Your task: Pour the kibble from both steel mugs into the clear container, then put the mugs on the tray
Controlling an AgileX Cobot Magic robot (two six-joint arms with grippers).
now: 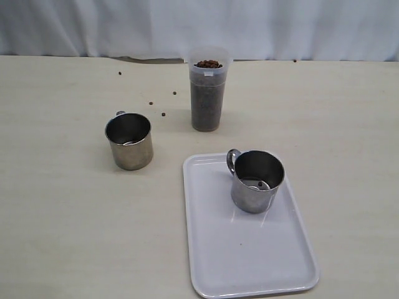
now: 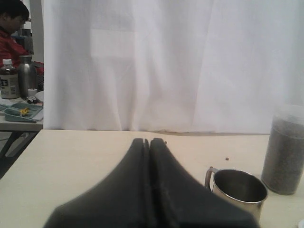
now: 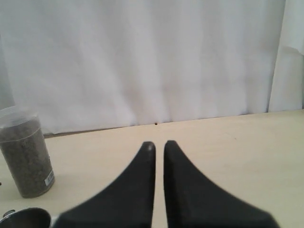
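Nearest, a flat white plastic tray (image 1: 249,268) with rounded corners and a low rim lies on the pale surface (image 1: 56,237). One shiny steel mug (image 1: 255,182), apparently empty, stands upright at the tray's far end. Further back on the left, the second mug (image 1: 129,142) stands on the surface, off the tray. Beyond, the tall clear container (image 1: 206,99) is full of small brown kibble (image 1: 207,64), with stray pellets (image 1: 164,114) lying nearby. The left tool (image 2: 149,142) and right tool (image 3: 159,145) are both closed, holding nothing. Pouring looks finished, so the likely next move is to open the left tool, grip the second mug and set it on the tray.
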